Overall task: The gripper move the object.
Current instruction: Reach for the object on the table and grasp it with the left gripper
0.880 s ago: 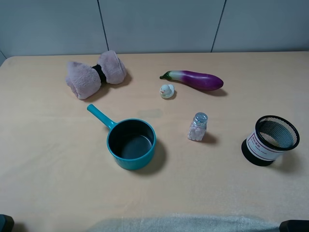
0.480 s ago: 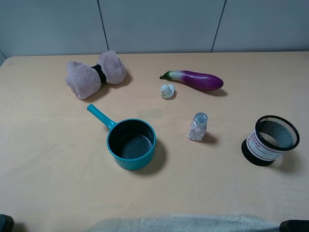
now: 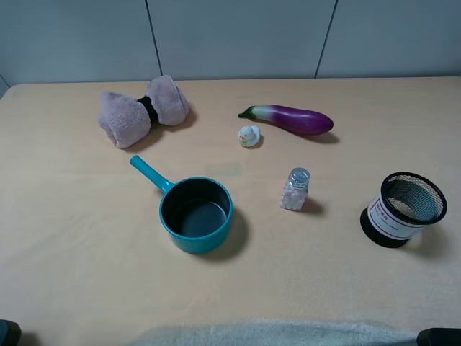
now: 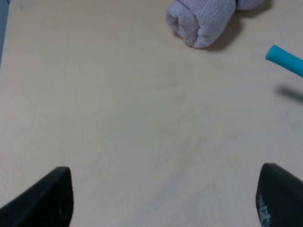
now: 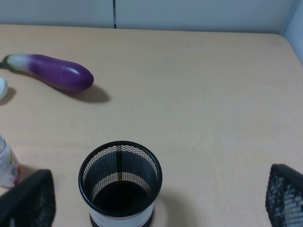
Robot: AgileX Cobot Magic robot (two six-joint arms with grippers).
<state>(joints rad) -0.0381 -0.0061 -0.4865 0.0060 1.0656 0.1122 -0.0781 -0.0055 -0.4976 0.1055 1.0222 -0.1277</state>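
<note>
1. Towel bundle (image 3: 133, 115): pink, fluffy, cinched at mid by a black band. Lies on desk (image 3: 72, 252) near far edge, toward far-left corner. Nothing touches it.
2. Left claw (image 4: 163, 194): jaws spread wide, nothing betw. them, bare desk beneath. One rolled end of the towel bundle (image 4: 201, 21) shows ahead, well apart from claw.
3. Right claw (image 5: 158, 189): jaws wide apart, gripping nothing. Mesh cup (image 5: 120, 184) stands upright ahead of the tips, untouched.
4. Teal pan (image 3: 194, 241): approx. desk centre, handle angled toward the towel bundle, a gap betw. the two.
5. Eggplant (image 3: 292, 119): right of the towel bundle, near far edge. Small duck toy (image 3: 249, 135) just beside its stem end.
6. Shaker (image 3: 295, 189): upright, betw. pan and mesh cup (image 3: 403, 209); cup is near right edge.
</note>
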